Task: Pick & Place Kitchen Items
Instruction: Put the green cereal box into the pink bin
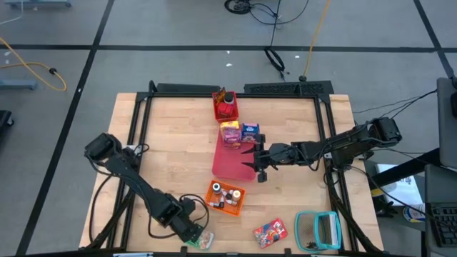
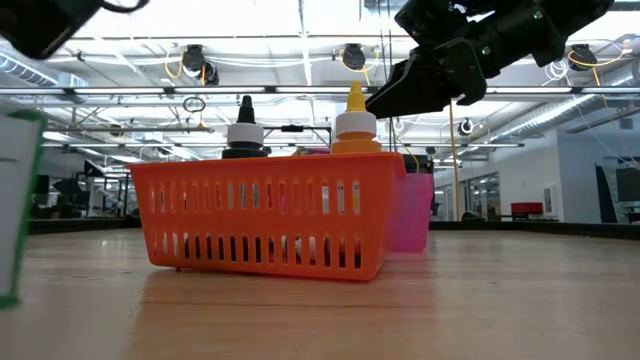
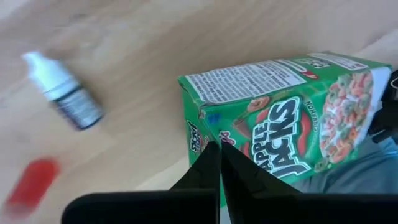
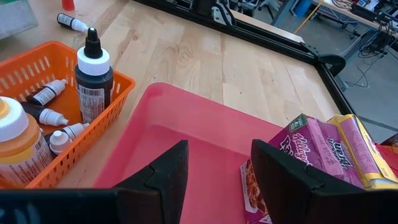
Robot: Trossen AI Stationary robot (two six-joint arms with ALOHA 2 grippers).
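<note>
Clenched tight, my left gripper's [image 3: 219, 163] fingers [image 3: 205, 171] meet at the edge of a green cardboard cereal box [image 3: 283, 121] held up off the table near its front edge. My right gripper [image 4: 214, 171] hangs with fingers apart and empty over the flat pink plastic tray [image 4: 186, 134], where a pink-purple carton [image 4: 317, 155] rests. An orange slotted plastic basket [image 2: 265, 215] holds a black-capped dark bottle [image 2: 245, 130], a yellow-capped bottle [image 2: 352, 120] and small droppers [image 4: 46, 93]. Both my wrist views show a loose white-capped dropper bottle [image 3: 62, 90] on the wooden table [image 1: 171, 143].
</note>
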